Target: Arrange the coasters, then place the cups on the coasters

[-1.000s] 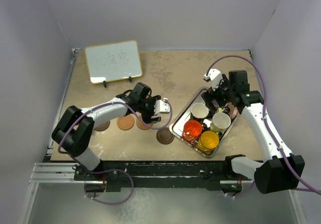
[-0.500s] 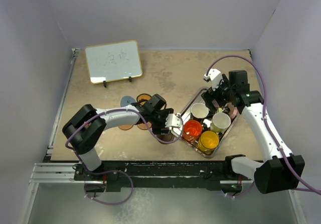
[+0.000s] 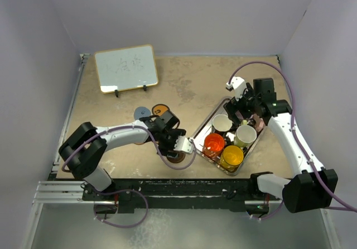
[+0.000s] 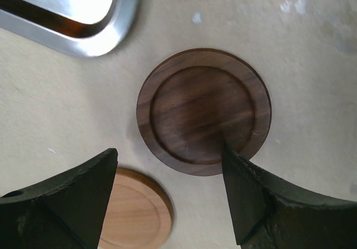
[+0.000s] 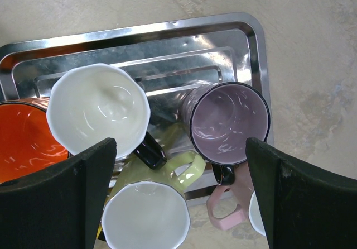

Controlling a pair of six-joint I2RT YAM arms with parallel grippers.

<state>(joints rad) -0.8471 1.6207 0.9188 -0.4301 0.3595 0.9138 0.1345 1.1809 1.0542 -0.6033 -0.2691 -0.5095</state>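
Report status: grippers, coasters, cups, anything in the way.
Left gripper open over the dark coaster, nothing held. Right gripper open above the mugs in the tray. Tan coaster close beside; tray corner near.

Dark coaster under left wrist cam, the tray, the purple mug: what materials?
Dark coaster: looks like wood, dark-stained or walnut, matte; grain streaks, recessed centre.
Tray: metal, likely stainless steel, polished; mirror-like glare.
Purple mug: glossy; opaque lavender inside, bright highlights. Ceramic, glass or plastic: which one, cannot tell.
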